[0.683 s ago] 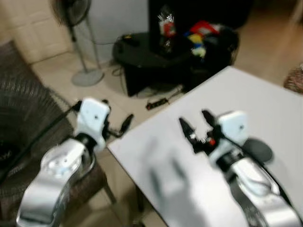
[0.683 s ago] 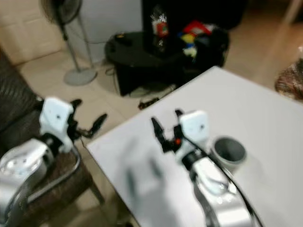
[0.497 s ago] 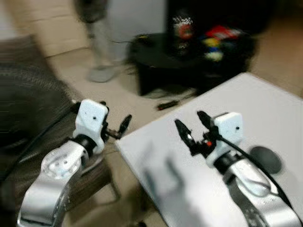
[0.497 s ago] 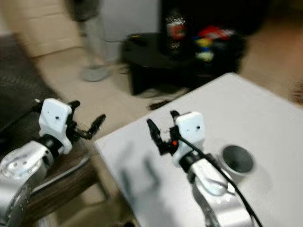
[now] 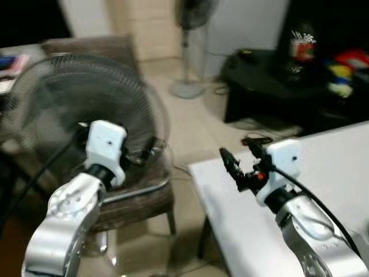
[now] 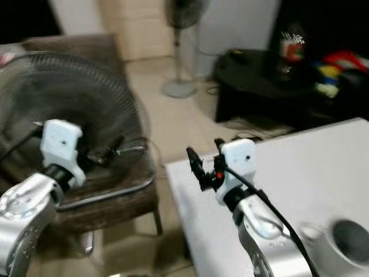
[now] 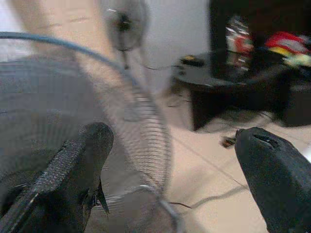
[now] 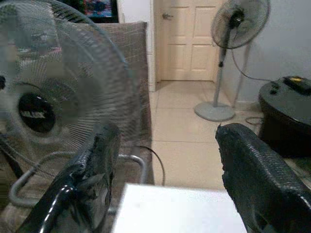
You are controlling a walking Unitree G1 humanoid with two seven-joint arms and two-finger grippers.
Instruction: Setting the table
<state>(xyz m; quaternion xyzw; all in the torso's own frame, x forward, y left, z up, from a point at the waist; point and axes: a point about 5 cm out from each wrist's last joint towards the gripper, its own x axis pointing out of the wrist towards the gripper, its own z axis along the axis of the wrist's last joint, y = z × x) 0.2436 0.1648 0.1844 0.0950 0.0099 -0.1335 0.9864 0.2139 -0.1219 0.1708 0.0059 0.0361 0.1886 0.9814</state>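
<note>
Two grippers are raised ahead of you, both empty. The right gripper (image 6: 203, 166) is held over the near corner of the white table (image 6: 300, 167), fingers spread apart and grasping nothing; the right wrist view confirms a wide gap between the fingers (image 8: 252, 179) with the table corner below them. The left gripper (image 5: 149, 152) is held off the table's left side, in front of a large wire-cage fan (image 5: 75, 98) that sits on a brown chair (image 5: 135, 199); its fingers (image 7: 82, 165) are likewise released. On the table, at your right, note the grey cup (image 6: 347, 235), open side up, just beside the right arm and well apart from either gripper. Beyond the table stand a pedestal fan (image 5: 190, 34) on the tiled floor (image 5: 190, 124) and a low black table (image 5: 265, 75) carrying a bottle (image 5: 300, 46) and coloured items too blurred to identify. A black badge with white lettering on the wire-cage fan's hub (image 8: 36, 112) is present, but you cannot read it.
</note>
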